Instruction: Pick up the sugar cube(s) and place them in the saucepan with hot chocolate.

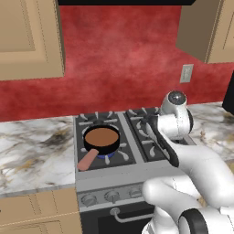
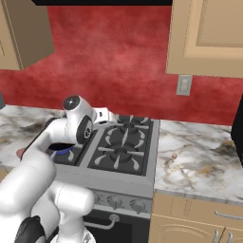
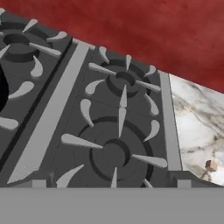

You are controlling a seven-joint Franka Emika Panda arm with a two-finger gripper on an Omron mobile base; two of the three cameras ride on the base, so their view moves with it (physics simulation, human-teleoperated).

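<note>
A small round black saucepan filled with brown hot chocolate is seen upright on the front left burner of the stove, its short salmon-pink handle pointed toward the front left. A tiny pale-brown sugar cube is seen lying on the marble counter just right of the stove.

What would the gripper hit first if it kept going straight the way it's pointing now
Most likely the stove's front right burner grate. It sits dead ahead in the hand view, between the gripper's fingertips. The sugar cube lies off to the side on the marble counter, though depth is hard to judge.
</note>
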